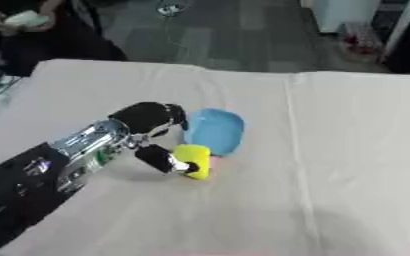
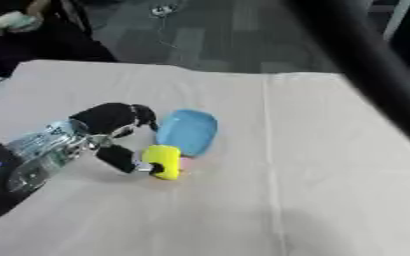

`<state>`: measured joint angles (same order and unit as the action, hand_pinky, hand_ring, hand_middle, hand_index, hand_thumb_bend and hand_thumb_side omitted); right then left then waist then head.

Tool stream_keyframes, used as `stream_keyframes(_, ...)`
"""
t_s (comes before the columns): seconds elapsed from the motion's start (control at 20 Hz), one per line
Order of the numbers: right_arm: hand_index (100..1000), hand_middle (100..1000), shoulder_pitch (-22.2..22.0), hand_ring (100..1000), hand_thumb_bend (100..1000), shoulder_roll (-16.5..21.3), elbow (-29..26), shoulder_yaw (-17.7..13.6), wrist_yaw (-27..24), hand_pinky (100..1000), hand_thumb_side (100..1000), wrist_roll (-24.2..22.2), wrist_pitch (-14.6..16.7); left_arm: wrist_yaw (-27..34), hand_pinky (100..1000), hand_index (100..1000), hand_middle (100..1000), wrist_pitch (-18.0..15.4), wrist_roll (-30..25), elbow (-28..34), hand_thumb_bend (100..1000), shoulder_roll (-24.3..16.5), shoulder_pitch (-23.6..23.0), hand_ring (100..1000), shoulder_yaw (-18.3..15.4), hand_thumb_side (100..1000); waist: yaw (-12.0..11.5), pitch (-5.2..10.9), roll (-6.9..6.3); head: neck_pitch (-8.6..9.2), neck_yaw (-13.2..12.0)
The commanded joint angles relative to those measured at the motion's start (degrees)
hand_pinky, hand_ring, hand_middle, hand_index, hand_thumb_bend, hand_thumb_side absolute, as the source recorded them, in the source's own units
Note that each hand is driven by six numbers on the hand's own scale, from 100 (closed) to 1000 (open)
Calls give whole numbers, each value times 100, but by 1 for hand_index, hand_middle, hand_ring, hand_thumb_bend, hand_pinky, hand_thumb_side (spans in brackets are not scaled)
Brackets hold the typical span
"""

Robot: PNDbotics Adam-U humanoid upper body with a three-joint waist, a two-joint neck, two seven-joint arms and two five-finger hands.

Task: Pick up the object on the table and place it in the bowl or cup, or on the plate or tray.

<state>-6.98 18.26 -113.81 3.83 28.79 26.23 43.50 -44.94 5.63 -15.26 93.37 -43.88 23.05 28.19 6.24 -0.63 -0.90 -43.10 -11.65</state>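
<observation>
The left hand [image 1: 156, 130] reaches in from the near left, its fingers open and only the thumb at a yellow object [image 1: 194, 160]. The object lies on the white worktop [image 1: 331, 175], touching the near edge of the blue plate [image 1: 215, 130], with something pink just beside it. To do this step well, I think the hand should lift the object fully before moving it far and slightly right over the plate, then let go low. The plate rim may catch the object. The right hand is not visible; a dark bar [image 2: 366, 65] crosses the right eye view.
</observation>
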Motion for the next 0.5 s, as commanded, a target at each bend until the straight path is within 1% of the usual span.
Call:
stream_keyframes(0.05,200,452,64,413,100,117,-78,-37,-17,167,935,67,101,102,708,797,811,20,-180,42,532,-53,145,708,3,790,11,47,-6,0,-76)
stream_keyframes(0.35,203,452,90,413,100,133,-78,-40,-52,168,932,57,117,56,711,798,811,4,-378,-54,541,55,212,711,89,779,43,40,-9,-11,-93)
stream_keyframes(0.5,205,452,118,413,100,150,-78,-64,-101,168,931,54,123,4,711,798,811,-18,-377,-187,543,131,211,712,115,773,70,30,-10,38,-93)
